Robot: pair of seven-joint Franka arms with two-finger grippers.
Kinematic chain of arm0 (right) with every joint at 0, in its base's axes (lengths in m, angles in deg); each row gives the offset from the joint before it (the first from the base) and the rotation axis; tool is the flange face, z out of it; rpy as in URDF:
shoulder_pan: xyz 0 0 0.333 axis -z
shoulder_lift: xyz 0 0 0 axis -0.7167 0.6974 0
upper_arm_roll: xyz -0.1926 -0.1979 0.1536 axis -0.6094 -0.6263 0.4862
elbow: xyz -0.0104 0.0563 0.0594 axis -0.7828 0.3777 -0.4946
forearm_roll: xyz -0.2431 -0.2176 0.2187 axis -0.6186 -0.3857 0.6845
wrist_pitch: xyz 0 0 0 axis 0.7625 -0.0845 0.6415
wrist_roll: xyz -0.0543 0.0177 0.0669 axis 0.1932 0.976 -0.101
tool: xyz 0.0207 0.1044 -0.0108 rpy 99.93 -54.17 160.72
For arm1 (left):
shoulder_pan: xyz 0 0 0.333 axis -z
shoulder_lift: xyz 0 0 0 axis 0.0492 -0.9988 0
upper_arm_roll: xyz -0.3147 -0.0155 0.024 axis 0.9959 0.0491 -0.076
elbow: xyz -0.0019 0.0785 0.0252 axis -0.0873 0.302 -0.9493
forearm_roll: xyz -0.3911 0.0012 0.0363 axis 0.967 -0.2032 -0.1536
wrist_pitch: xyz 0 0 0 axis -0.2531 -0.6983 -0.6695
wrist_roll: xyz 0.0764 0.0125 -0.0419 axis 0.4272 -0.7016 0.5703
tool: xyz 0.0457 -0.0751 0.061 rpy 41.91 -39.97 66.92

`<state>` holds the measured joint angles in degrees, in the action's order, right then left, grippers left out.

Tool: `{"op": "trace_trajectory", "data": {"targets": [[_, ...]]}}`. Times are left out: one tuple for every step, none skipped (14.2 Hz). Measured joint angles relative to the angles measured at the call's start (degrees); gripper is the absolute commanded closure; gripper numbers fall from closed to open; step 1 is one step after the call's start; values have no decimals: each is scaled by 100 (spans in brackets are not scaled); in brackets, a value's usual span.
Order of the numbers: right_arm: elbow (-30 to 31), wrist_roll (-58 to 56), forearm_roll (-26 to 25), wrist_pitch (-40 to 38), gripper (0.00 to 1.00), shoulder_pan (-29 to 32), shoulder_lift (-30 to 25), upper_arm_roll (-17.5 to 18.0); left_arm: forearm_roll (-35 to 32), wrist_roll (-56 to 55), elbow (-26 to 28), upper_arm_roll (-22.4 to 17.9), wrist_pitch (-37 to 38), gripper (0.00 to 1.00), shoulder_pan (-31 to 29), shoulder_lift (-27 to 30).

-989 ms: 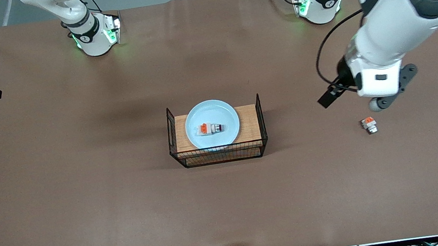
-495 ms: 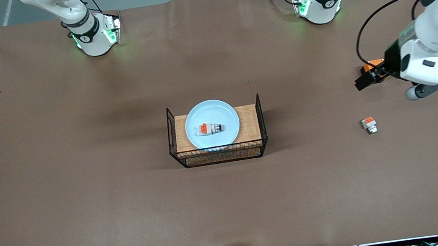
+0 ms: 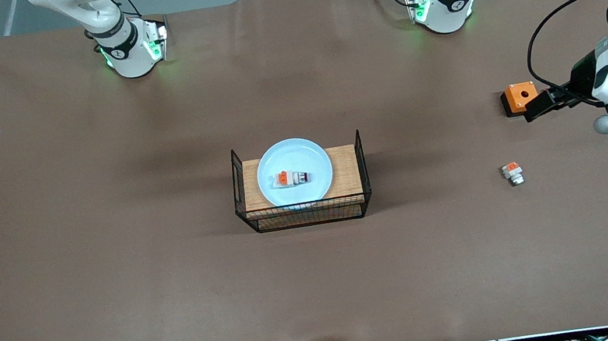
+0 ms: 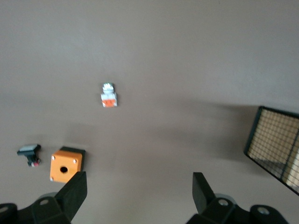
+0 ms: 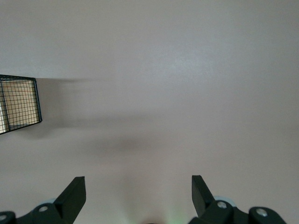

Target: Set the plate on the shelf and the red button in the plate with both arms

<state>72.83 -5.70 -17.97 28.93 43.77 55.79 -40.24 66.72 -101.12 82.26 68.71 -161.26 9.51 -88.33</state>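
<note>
Red button (image 3: pixel 294 178) on plate (image 3: pixel 314 156).

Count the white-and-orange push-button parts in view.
2. The red button lies in the plate on the rack. The grey-capped one lies on the table toward the left arm's end, nearer the camera than the orange box. None looks hidden.
</note>
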Motion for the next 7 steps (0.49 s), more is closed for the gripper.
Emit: {"op": "trace_trajectory", "data": {"targets": [[1, 0, 0, 0, 0, 0, -1, 0, -116, 50, 162, 0, -118, 1, -31, 106], [1, 0, 0, 1, 0, 0, -1, 0, -208, 66, 261, 0, -174, 1, -40, 179], [2, 0, 0, 1, 0, 0, -1, 0, -248, 70, 318, 0, -198, 1, -40, 232], [3, 0, 0, 2, 0, 0, -2, 0, -264, 95, 342, 0, -202, 1, -42, 267], [6, 0, 0, 6, 0, 0, -2, 0, -268, 176, 343, 0, -207, 1, -46, 286], [9, 0, 0, 9, 0, 0, -2, 0, -268, 256, 343, 0, -221, 1, -51, 301], [12, 0, 0, 10, 0, 0, -2, 0, -268, 310, 335, 0, -246, 1, -54, 317]]}}
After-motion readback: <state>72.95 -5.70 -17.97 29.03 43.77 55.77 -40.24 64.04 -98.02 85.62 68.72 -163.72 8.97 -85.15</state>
